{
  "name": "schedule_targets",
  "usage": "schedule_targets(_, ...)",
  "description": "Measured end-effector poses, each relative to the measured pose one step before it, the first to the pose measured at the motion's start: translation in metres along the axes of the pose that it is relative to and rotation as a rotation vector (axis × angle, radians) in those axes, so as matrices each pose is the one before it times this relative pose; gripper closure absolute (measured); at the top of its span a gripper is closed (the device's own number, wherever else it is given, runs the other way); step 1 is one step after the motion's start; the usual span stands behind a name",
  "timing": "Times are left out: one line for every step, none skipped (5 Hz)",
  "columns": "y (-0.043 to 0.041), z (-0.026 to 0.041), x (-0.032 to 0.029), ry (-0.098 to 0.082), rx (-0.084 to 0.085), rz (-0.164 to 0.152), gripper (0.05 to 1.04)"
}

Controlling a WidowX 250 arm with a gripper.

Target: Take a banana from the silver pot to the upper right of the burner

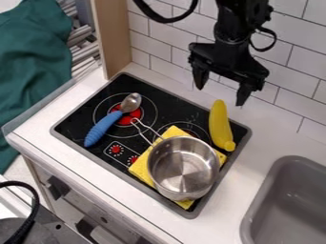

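Camera view: banana (219, 125) lies beside the empty silver pot (181, 167), hand (221, 88) wide open, holding nothing.

Shiny smooth metal pot (181, 174), matt yellow cloth (141, 167), glossy black stovetop (86, 112), glazed wall tiles (299, 62).

The rear wall (296, 35) is finished in white rectangular tile with grey joints. A wooden panel (112, 38) stands vertically at its left end. The white countertop (261, 143) houses a recessed grey sink (259, 202) at right. Green cloth (32, 57) occupies the upper left.
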State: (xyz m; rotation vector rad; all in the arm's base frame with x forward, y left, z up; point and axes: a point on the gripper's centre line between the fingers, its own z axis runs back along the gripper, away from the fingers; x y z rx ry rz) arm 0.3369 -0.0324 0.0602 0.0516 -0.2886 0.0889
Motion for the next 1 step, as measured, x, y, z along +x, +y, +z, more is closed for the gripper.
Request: schedule_targets(-0.00277, -0.00432, -0.00259, 0.0182, -0.0201, -0.0135, 0.075)
